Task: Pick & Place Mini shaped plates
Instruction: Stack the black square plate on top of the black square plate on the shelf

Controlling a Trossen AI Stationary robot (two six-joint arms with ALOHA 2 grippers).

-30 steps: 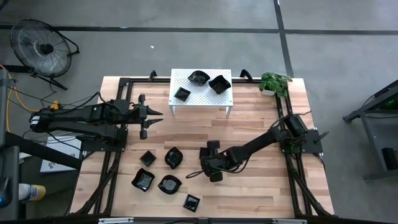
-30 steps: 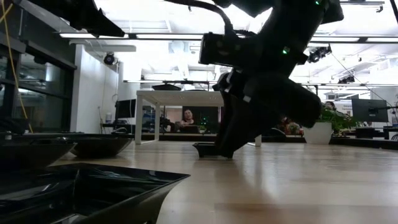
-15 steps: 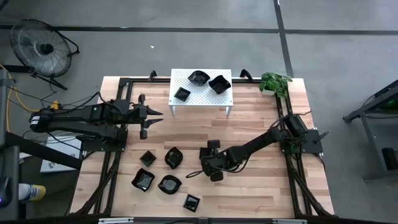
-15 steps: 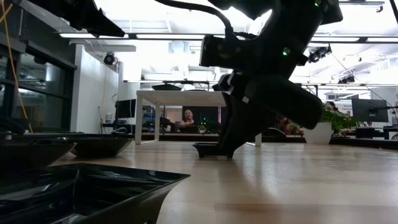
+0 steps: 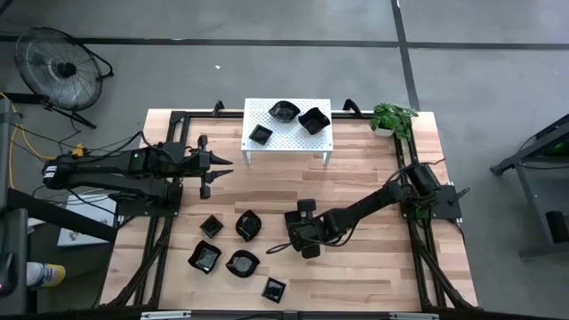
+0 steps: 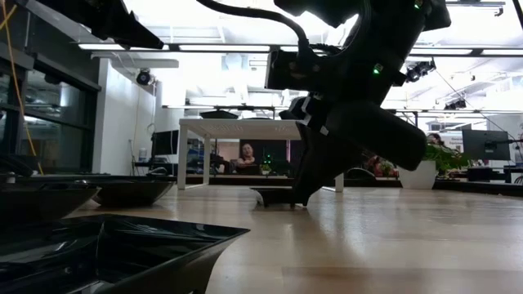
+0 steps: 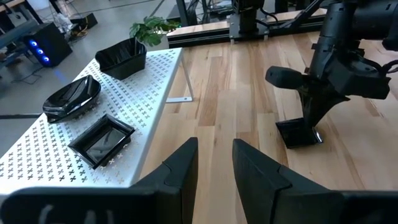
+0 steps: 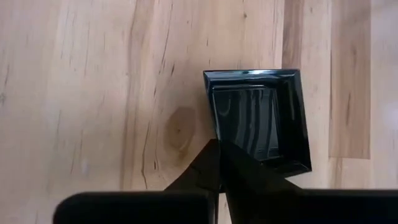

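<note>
Black square plate [image 8: 258,118] (rim pinched) in right end effector [image 8: 219,155].

My jaws are closed on the rim of one square glossy black plate [image 8: 258,118] at tabletop centre. Five plates [image 5: 233,243] lie near-left; three plates [image 5: 286,120] rest far, elevated.

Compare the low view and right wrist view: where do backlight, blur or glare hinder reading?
Low view: bright ceiling lights silhouette the right gripper, and the nearest plate is blurred. Right wrist view: streaky reflections cross the square plate; wood grain is sharp.
</note>
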